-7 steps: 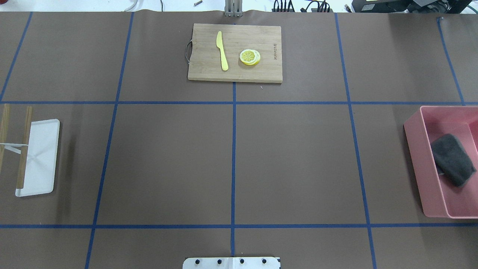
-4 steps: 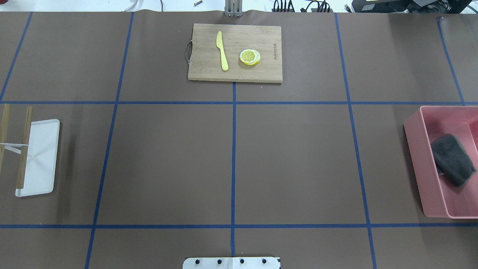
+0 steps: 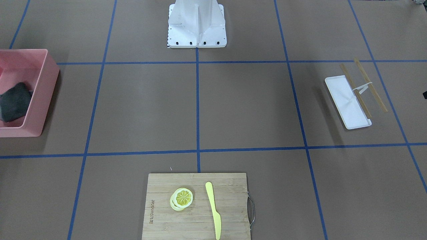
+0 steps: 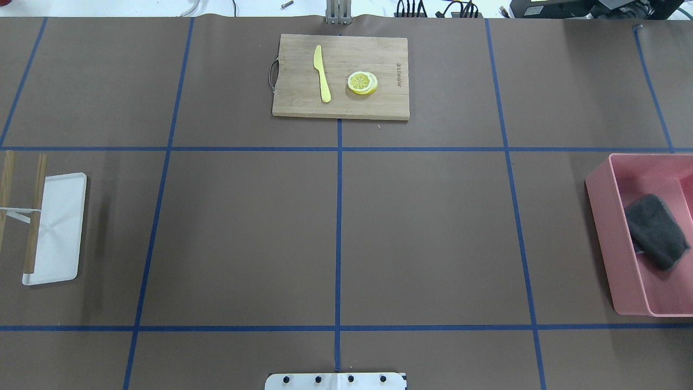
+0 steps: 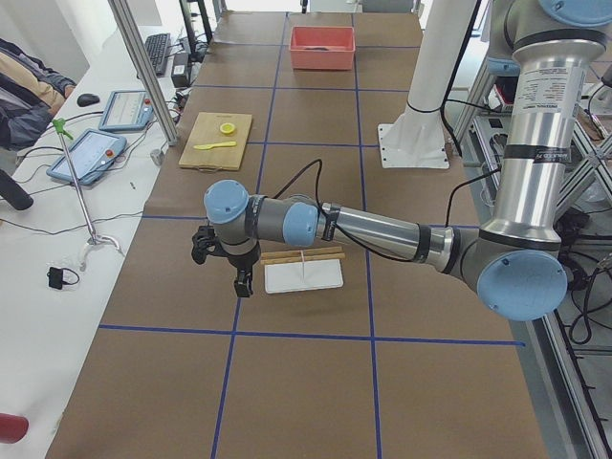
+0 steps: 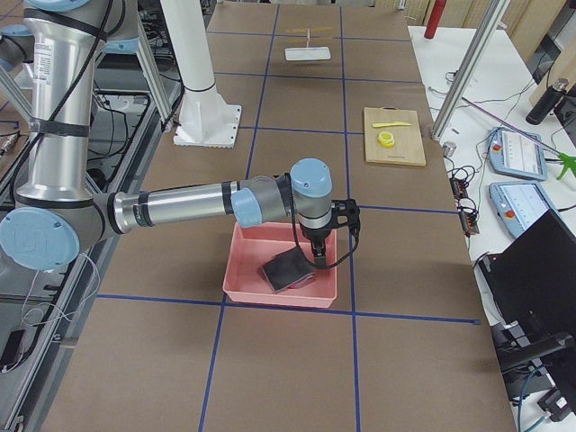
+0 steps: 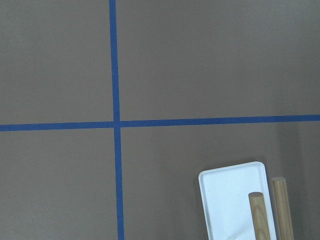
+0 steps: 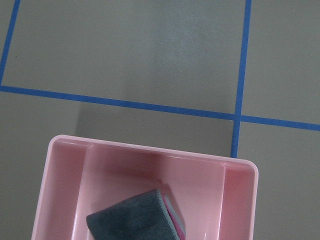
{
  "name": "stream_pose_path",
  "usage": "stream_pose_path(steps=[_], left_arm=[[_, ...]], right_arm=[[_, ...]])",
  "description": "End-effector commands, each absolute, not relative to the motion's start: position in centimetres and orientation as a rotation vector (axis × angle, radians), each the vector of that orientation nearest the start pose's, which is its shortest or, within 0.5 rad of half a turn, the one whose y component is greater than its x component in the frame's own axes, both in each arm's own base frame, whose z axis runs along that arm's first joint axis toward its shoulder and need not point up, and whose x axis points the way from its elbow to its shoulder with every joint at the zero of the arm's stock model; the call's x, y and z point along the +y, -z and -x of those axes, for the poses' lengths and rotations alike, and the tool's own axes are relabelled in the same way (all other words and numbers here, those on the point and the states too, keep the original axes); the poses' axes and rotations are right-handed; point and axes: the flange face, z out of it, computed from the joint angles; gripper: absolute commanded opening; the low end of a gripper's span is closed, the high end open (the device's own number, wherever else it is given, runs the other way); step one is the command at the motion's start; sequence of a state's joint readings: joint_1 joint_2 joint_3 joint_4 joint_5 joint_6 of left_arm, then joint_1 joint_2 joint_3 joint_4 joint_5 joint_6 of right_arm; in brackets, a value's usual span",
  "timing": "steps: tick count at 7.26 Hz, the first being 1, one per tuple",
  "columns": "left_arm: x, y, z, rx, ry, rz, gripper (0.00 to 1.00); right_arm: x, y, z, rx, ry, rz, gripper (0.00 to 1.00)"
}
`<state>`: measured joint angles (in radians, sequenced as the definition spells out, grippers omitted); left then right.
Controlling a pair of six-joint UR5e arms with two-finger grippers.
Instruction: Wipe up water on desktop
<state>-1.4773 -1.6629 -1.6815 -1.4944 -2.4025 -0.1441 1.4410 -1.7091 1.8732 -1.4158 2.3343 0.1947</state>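
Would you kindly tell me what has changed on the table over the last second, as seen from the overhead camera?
Nothing has visibly changed in the overhead view. The dark cloth still lies in the pink bin, the knife and lemon slices on the cutting board, and the white tray at the left edge of the desktop. No arm enters that view.

Pink bin (image 4: pixel 600 233) cut off at the overhead view's right edge.

The desktop (image 4: pixel 243 233) is carrying a board (image 4: pixel 298 103) at its far edge, a tray (image 4: pixel 62 244) lying left, a bin (image 4: pixel 606 238) sitting right
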Motion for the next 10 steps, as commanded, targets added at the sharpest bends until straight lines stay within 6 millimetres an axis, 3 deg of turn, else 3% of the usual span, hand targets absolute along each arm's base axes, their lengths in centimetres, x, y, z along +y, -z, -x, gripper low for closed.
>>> stream_pose_path(steps=[1,3,10], left_arm=[[-53.8,-55.0,0.9,0.843,0.049,-0.012,0.98],[-53.7,-53.4,0.9,0.849,0.077,-0.023,0.98],[-53.8,-52.7,0.9,0.851,0.082,-0.032,0.98]], right_arm=[[-45.0,-55.6,-0.7,-0.798,0.06,-0.178,1.0],[-45.0,-55.8,-0.7,-0.796,0.059,-0.176,1.0],[-46.0,-54.8,-0.4,-0.808,0.063,-0.189,1.0]])
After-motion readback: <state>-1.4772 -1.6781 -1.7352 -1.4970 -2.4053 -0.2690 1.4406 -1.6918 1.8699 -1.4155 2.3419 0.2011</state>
